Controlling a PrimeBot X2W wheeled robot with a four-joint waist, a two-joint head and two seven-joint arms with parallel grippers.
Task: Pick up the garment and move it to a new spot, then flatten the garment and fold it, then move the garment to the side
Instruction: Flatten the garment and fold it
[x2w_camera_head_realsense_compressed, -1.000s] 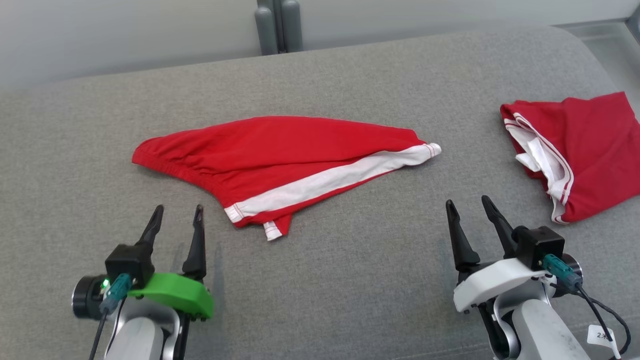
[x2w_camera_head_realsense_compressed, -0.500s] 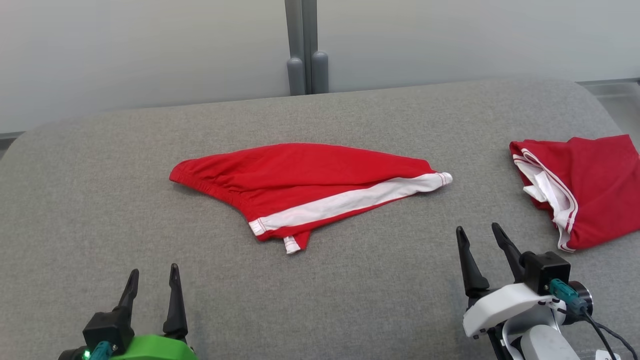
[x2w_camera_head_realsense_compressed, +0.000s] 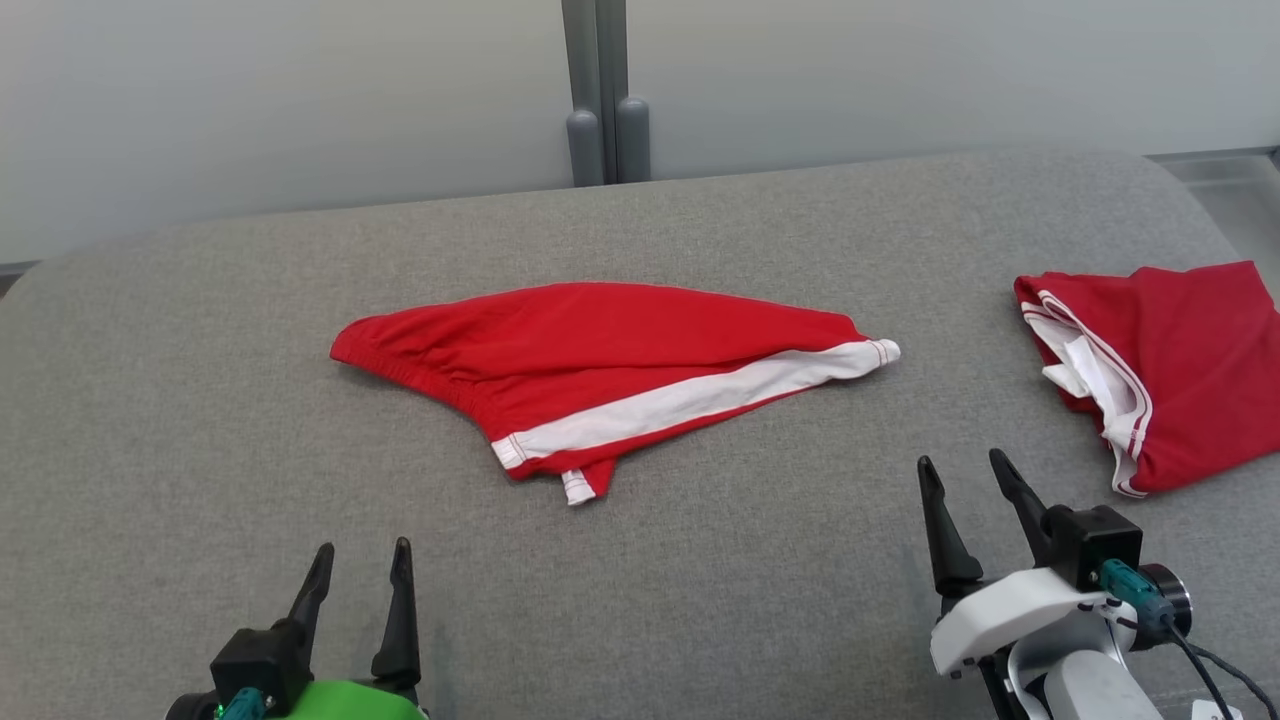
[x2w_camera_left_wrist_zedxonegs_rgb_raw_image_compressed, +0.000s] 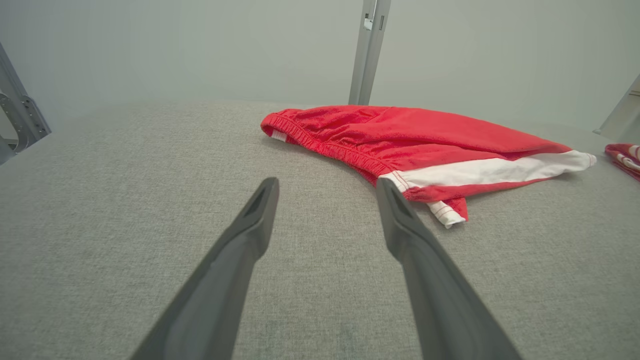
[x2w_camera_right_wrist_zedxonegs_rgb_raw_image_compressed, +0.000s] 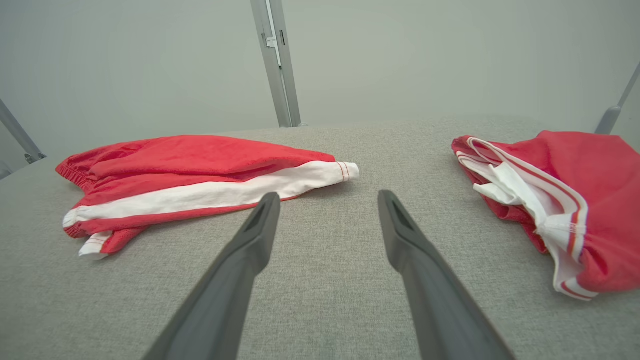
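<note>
Red fabric garment (x2w_camera_head_realsense_compressed: 600, 340) with a broad white stripe and a gathered elastic edge lies flattened in a rough triangle at the middle of the grey woven-cloth surface (x2w_camera_head_realsense_compressed: 200, 450), its elastic end toward the robot's left and its white-tipped corner pointing right. The left gripper (x2w_camera_head_realsense_compressed: 362, 550), on a green mount, hovers low over the cloth near the garment's lower edge, apart from it. Its two long dark fingers are spread wide with bare grey cloth between them, gripping and touching nothing. The right gripper (x2w_camera_head_realsense_compressed: 961, 460), on a white mount, is spread just as wide and is likewise empty. It sits between the garment's right corner and a second red garment with white trim (x2w_camera_head_realsense_compressed: 1190, 350), which lies bunched at the surface's right edge. A grey upright post (x2w_camera_head_realsense_compressed: 607, 100) stands behind the far edge.
</note>
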